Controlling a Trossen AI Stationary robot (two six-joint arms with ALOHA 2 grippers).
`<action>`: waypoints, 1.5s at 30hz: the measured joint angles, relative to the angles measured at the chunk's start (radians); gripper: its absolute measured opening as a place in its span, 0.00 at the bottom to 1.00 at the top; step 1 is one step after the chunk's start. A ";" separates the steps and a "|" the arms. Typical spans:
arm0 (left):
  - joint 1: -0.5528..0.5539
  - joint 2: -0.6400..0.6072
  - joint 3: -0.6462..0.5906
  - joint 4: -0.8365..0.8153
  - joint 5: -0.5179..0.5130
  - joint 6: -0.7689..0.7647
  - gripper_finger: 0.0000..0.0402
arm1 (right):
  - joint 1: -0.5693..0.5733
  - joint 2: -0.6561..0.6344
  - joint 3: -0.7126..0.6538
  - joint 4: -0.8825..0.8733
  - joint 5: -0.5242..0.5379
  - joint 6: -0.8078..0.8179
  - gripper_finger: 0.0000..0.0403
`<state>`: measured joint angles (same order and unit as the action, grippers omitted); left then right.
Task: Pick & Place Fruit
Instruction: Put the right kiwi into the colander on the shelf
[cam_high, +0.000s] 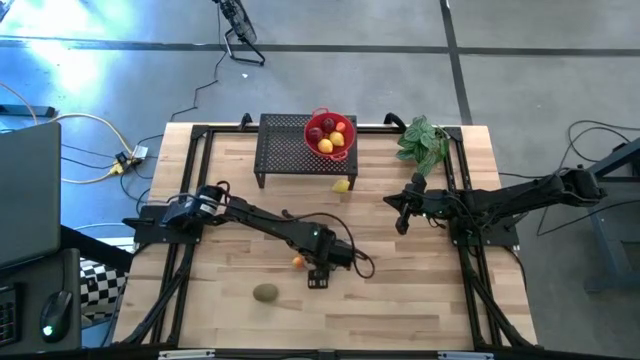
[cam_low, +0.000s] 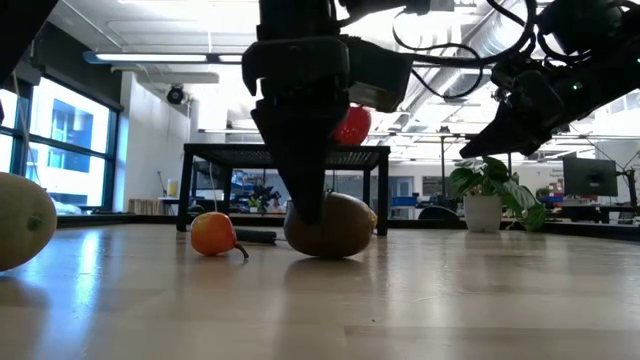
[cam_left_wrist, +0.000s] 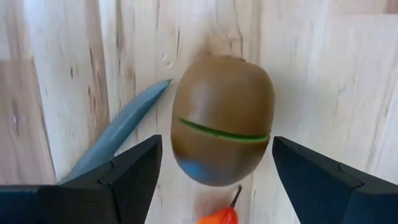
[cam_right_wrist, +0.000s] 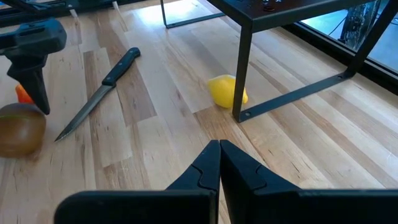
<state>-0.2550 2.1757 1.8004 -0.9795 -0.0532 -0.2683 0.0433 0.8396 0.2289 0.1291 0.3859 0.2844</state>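
A brown kiwi (cam_left_wrist: 224, 118) with a thin green line around it lies on the wooden table. My left gripper (cam_left_wrist: 216, 143) hangs over it, pointing down, open, with one finger on either side and a gap showing at each. In the high view the gripper (cam_high: 318, 277) hides this kiwi. A tiny orange fruit (cam_high: 297, 262) lies just beside it, and a second kiwi (cam_high: 265, 293) lies nearer the front edge. A lemon (cam_high: 342, 185) rests by the rack's leg. My right gripper (cam_right_wrist: 219, 155) waits shut at the right (cam_high: 403, 215).
A red bowl (cam_high: 330, 133) holding red and yellow fruit stands on a black mesh rack (cam_high: 285, 145) at the back. A dark-handled knife (cam_right_wrist: 99, 93) lies beside the kiwi, with its blade (cam_left_wrist: 118, 137) close to the left finger. A green leafy bunch (cam_high: 422, 140) sits at the back right.
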 joint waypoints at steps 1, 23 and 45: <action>0.000 0.000 0.000 0.007 0.000 0.009 0.74 | 0.000 0.000 0.000 0.000 0.000 0.000 0.01; 0.000 0.000 0.000 0.071 0.047 0.024 0.74 | 0.000 0.000 0.000 0.000 0.000 0.000 0.01; 0.000 0.006 0.000 0.062 0.043 -0.014 0.70 | 0.000 0.000 0.000 0.000 0.000 0.000 0.01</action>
<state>-0.2550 2.1818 1.8004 -0.9173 -0.0101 -0.2823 0.0437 0.8396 0.2291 0.1291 0.3859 0.2840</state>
